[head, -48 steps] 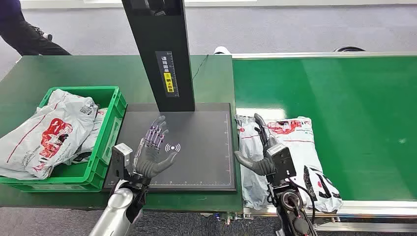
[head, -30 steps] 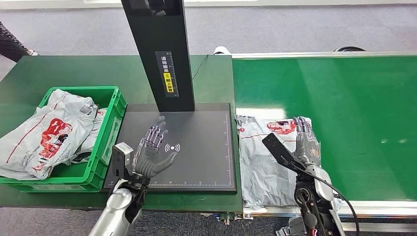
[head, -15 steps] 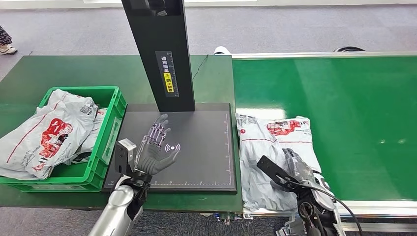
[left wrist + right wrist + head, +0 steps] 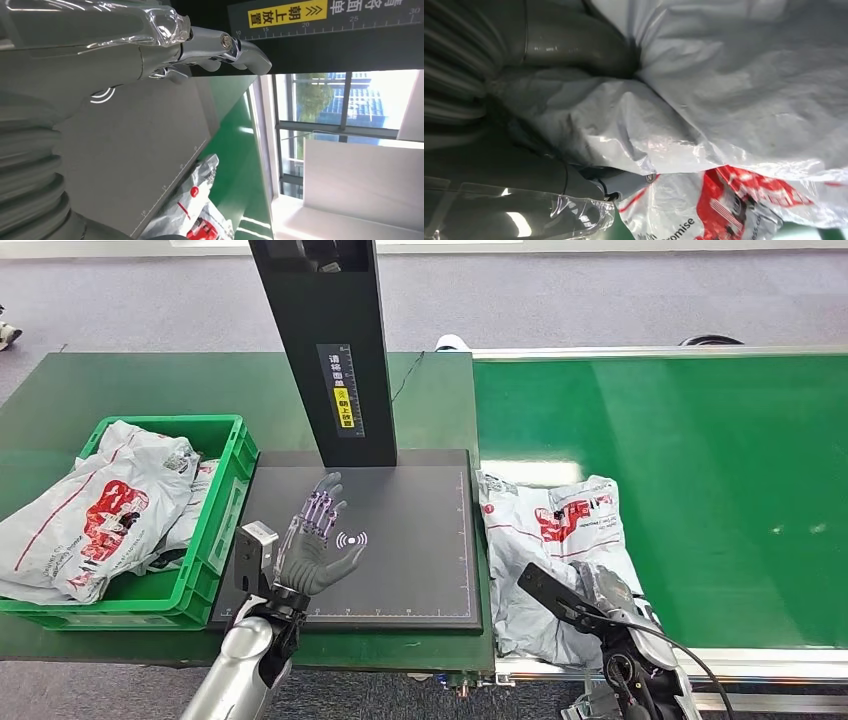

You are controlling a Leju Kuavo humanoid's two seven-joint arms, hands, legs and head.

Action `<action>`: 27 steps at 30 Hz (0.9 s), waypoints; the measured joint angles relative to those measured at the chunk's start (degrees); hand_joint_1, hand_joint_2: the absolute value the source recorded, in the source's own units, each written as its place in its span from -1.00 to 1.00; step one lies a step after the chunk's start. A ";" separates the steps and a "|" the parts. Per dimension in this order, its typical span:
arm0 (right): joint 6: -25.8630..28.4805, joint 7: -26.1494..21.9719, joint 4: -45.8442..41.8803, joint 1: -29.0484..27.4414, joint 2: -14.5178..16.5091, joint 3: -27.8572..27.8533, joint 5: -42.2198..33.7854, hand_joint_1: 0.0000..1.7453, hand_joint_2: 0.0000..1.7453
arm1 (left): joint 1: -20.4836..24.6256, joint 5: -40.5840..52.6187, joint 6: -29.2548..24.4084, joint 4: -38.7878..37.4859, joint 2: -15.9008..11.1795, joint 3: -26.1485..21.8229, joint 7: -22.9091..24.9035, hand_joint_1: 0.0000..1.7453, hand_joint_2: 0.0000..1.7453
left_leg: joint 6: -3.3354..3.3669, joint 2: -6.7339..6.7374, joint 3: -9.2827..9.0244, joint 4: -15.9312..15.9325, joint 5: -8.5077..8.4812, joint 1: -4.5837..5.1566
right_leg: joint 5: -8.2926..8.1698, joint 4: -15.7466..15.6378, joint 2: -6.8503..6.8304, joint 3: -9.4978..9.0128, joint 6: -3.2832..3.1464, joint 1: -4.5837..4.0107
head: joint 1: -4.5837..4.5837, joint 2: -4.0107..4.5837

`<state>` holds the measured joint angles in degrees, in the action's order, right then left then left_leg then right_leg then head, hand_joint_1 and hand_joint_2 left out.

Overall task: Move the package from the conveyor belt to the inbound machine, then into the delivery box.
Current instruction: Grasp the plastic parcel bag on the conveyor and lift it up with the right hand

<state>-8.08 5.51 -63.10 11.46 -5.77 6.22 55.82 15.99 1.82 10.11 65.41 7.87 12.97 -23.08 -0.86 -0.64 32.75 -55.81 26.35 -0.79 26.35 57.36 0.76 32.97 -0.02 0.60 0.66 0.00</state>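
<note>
The package point(image 4: 550, 535), a grey plastic mailer with red print, lies crumpled on the green conveyor belt point(image 4: 700, 460) beside the inbound machine's dark plate point(image 4: 420, 540). My right hand point(image 4: 612, 595) grips the package at its near end by the belt's front edge. In the right wrist view the thumb and fingers of that hand point(image 4: 554, 55) pinch a fold of the package point(image 4: 734, 75). My left hand point(image 4: 310, 540) hovers open over the plate's left part, fingers spread, holding nothing. The left wrist view has the left hand point(image 4: 100, 50) above the plate point(image 4: 135, 150).
The green delivery box point(image 4: 228, 495) stands left of the plate, with several similar mailers point(image 4: 95, 510) piled in and over it. The machine's black column point(image 4: 325, 340) rises at the plate's back. The belt stretches away bare to the right.
My right hand has drawn back from the package's middle to its near end and closed on it. The package has bunched up and its far end has hardly moved. The left hand stays put.
</note>
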 joint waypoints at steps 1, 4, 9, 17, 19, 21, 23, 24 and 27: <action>0.58 -0.34 0.00 0.08 0.02 0.04 -0.01 1.00 1.00 | -0.02 -0.01 -0.01 0.01 0.00 -0.01 0.08 -1.00 1.00 | 0.00 0.00 0.00 0.00 0.00 0.00 | 0.00 0.00 0.00 0.00 0.00 0.00 | 0.00 0.00; 2.38 -1.69 0.00 0.48 0.21 0.13 -0.39 1.00 1.00 | -0.12 0.00 -0.01 0.02 0.01 -0.02 0.15 -1.00 1.00 | 0.00 0.01 0.00 0.00 0.00 0.00 | 0.00 0.00 0.00 0.01 0.00 0.00 | 0.01 0.00; 3.67 -2.59 0.00 1.27 0.59 0.14 -0.83 1.00 1.00 | -0.46 -0.02 -0.01 0.09 0.00 -0.04 0.15 -1.00 1.00 | 0.00 0.00 0.00 0.00 0.00 0.00 | 0.00 0.00 0.00 0.02 0.00 -0.01 | 0.01 0.00; 15.53 -10.38 -2.27 1.58 2.32 -1.50 -9.77 1.00 1.00 | -1.24 -0.08 -0.38 0.93 0.00 -0.38 -0.25 -1.00 1.00 | 0.00 0.01 0.03 0.00 0.00 0.00 | 0.00 0.00 0.00 0.04 0.00 0.00 | 0.00 0.00; 21.48 -15.43 -5.02 1.62 3.38 -3.06 -15.78 1.00 1.00 | -1.33 -0.34 -0.58 1.14 0.00 -0.48 -0.69 -1.00 1.00 | 0.00 0.01 0.03 0.00 0.00 0.00 | 0.00 0.00 0.00 0.05 0.00 0.00 | 0.01 0.00; 27.41 -21.36 -8.39 1.54 4.45 -4.76 -21.94 1.00 1.00 | -1.34 -0.76 -0.90 1.19 0.01 -0.49 -1.32 -1.00 1.00 | 0.00 0.01 0.02 0.00 0.00 0.00 | 0.00 0.00 -0.01 0.06 0.00 0.00 | 0.01 0.00; 31.56 -26.22 -11.65 1.20 5.26 -6.19 -26.74 1.00 1.00 | -1.33 -1.16 -1.74 1.29 0.02 -0.50 -2.39 -1.00 1.00 | 0.00 0.01 0.02 0.00 0.00 -0.01 | 0.00 0.00 0.00 0.06 0.00 -0.01 | -0.01 0.00; 32.95 -28.07 -13.18 0.86 5.54 -6.74 -28.48 1.00 1.00 | -1.34 -1.33 -2.56 1.46 0.02 -0.52 -3.17 -1.00 1.00 | 0.00 0.02 0.03 0.00 0.00 0.00 | 0.00 0.00 0.00 0.06 0.00 -0.01 | -0.01 0.00; 35.97 -32.53 -17.35 -0.66 6.10 -7.59 -32.57 1.00 1.00 | -1.54 -1.60 -6.72 2.94 0.02 -0.61 -6.09 -1.00 1.00 | 0.00 0.03 0.03 0.00 0.00 0.00 | 0.00 0.00 0.00 0.06 0.00 0.00 | 0.00 0.00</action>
<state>27.89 -27.02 -80.45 10.79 0.33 -1.37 23.25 14.45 0.22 3.39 68.35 7.89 12.37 -29.17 -0.86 -0.61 32.79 -55.81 26.36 -0.80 26.35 57.36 0.76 33.03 -0.02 0.60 0.66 0.00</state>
